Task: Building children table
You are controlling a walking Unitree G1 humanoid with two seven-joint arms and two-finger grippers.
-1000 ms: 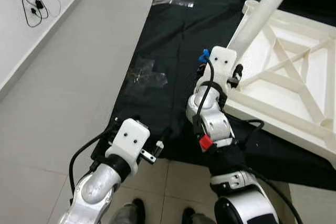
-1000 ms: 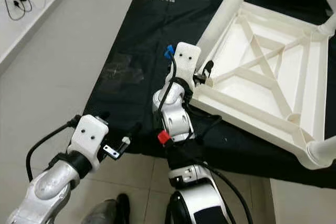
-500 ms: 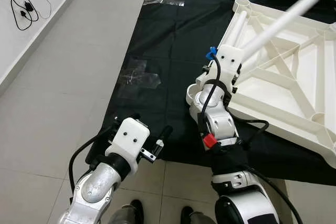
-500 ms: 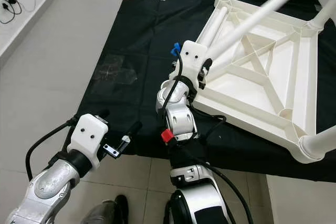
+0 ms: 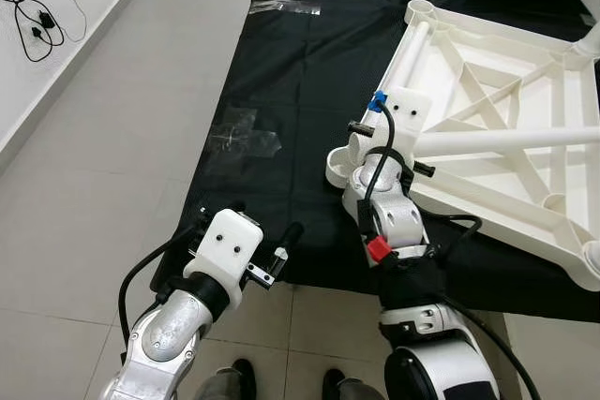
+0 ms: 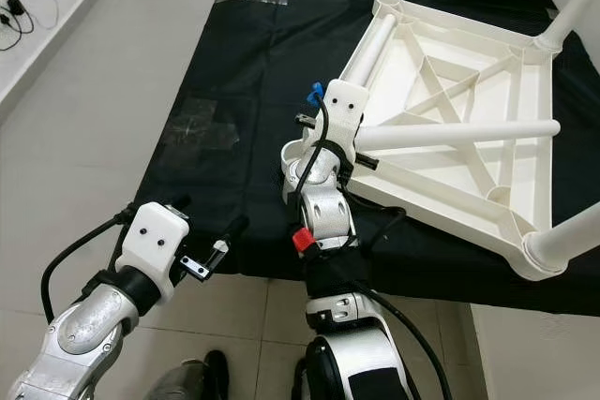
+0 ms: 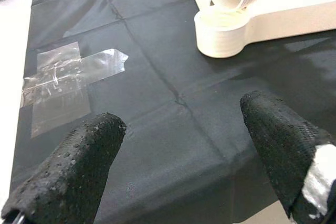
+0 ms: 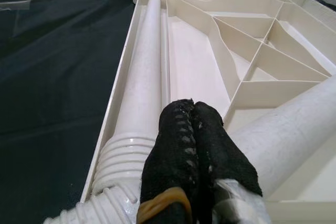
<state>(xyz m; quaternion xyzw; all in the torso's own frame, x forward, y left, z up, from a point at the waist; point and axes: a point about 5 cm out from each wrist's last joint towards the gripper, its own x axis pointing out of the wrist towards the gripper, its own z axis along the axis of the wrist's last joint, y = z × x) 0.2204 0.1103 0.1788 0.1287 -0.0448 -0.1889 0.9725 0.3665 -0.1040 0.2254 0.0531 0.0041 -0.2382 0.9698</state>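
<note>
The leg [image 6: 450, 132] lying loose across the upturned tabletop [image 6: 487, 63], right pincer [image 8: 197, 145] clenched beside the ribbed end directly beneath. Best set square to the socket, then turned without forcing. Left pincer [image 7: 181, 145] released, hovering over black sheet [image 5: 281, 81], socket just ahead.

The upturned table top [image 5: 497, 100] looks like moulded cream plastic, smooth with a faint sheen on its ribs. A loose leg [image 8: 144, 72] lying in it is the same plastic, matt, with a ridged threaded end. The sheet [image 5: 300, 91] beneath is black cloth, matt and creased, patched with glossy clear tape [image 7: 73, 72]. The floor [image 5: 112, 138] is pale, smooth tile. The left gripper [image 7: 184, 145] has black fingers [image 7: 73, 166] with a rough, pebbled rubbery surface.
</note>
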